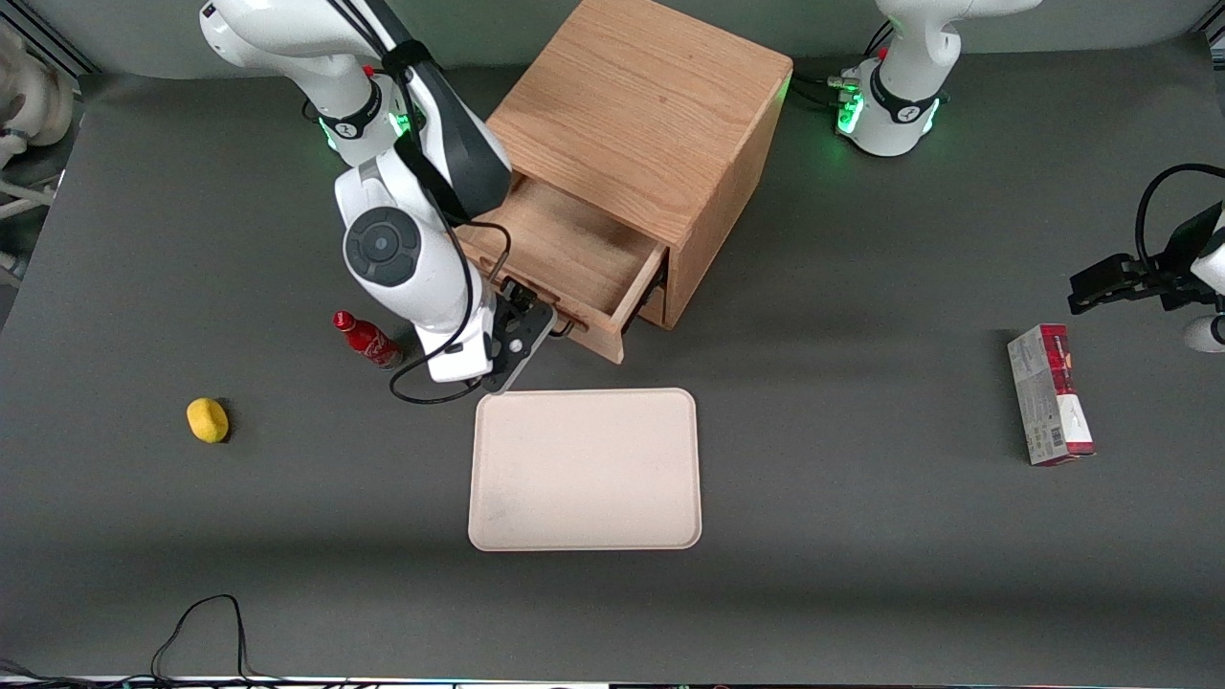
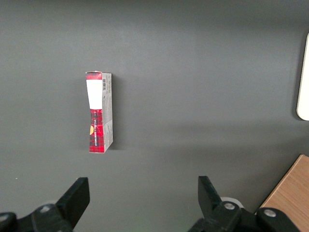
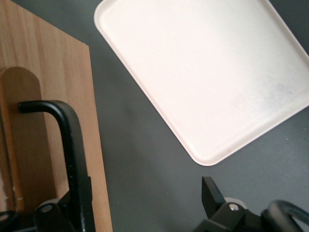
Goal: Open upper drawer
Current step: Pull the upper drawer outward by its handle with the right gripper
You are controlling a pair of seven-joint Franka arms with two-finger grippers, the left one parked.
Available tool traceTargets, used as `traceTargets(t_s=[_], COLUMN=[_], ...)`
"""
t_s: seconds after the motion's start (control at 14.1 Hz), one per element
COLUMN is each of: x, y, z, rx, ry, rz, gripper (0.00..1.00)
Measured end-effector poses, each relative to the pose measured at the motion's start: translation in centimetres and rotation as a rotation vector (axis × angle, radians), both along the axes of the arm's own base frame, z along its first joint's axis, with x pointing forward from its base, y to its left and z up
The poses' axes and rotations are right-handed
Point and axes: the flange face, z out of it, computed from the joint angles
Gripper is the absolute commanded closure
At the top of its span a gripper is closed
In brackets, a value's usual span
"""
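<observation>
- Oak-fronted upper drawer (image 1: pixel 574 254) stands pulled well out of its cube-shaped oak cabinet (image 1: pixel 643 124), just above the cream plastic tray (image 1: pixel 585 469).
- We judge it stiff, light-running; its black wire handle (image 3: pixel 72 154) is the hold.
- Our gripper (image 1: pixel 532 318) sits at that handle, fingers spread wide.

The working arm covers part of the open upper drawer (image 1: pixel 574 251) and most of its black handle (image 3: pixel 72 145), which runs out of the wrist picture. The gripper (image 1: pixel 524 321) is only slightly hidden by the arm. The lower drawer cannot be seen beneath it. The bottle's (image 1: pixel 367 340) label is too small to read.
</observation>
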Motion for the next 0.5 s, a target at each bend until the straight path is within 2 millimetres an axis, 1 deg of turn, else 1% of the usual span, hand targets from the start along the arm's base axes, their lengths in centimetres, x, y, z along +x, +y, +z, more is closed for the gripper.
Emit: traceTargets(t_s=[0.28,0.5], x=[2.3,2.8], y=[-1.7,-2.0], z=[-0.2,-0.2], rx=[-0.007,-0.009], ry=[0.007,0.009], rz=[-0.007,-0.005], gripper=[0.0,0.0])
